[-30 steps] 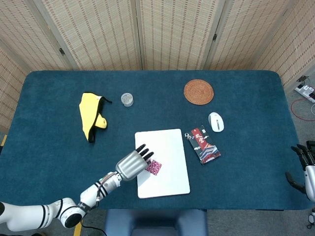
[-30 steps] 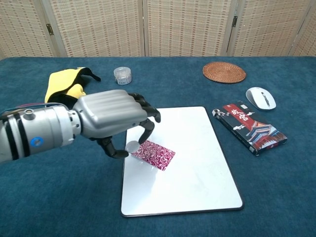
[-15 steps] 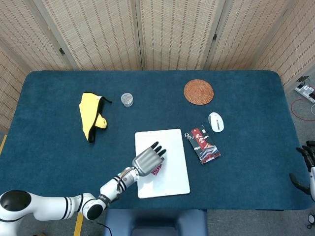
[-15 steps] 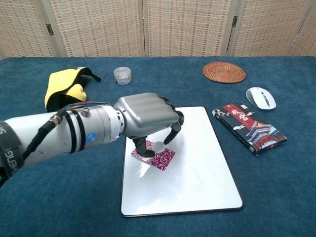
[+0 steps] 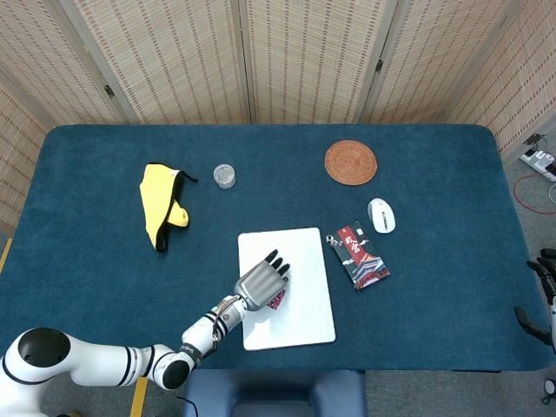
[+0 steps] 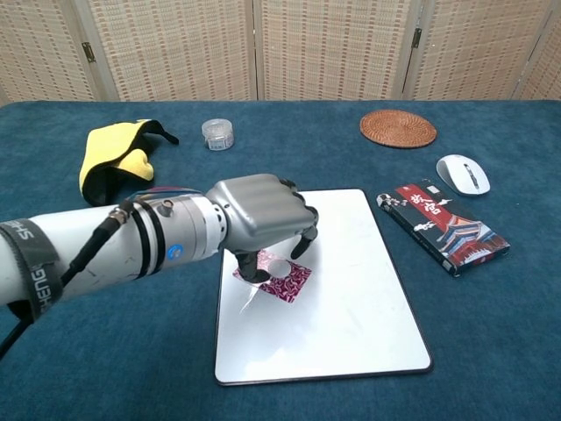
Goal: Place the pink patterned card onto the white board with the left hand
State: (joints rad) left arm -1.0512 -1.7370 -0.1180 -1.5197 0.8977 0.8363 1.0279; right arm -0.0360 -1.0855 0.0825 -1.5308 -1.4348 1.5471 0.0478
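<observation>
Since half a second ago, little is changed: the left hand [image 6: 263,213] is drawn back slightly toward the near-left of the white board [image 6: 351,289], and in the chest view a shade more of the pink patterned card [image 6: 285,281] is uncovered. A full second ago the hand was still over the board's left edge, with the card already lying on the board at its fingertips.

Now the card is seen lying on the white board, in its left half, apparently flat against the surface. The fingers [image 6: 302,241] are curled down over the card's near-left part — whether the card is pinched or merely touched from above cannot be told, since the contact is hidden under the hand. In the head view the same hand [image 5: 261,282] is shown over the board's left half, with only a sliver of the card visible at its right side.

The task is judged nearly complete — the card is where it is meant to be. What appears left is for the fingers to be released, if they are not already, and for the hand to be lifted clear without the card being dragged along.

The right hand [image 5: 543,295] is glimpsed at the far right edge of the head view, off the desk [image 5: 434,330]; its state cannot be told.
</observation>
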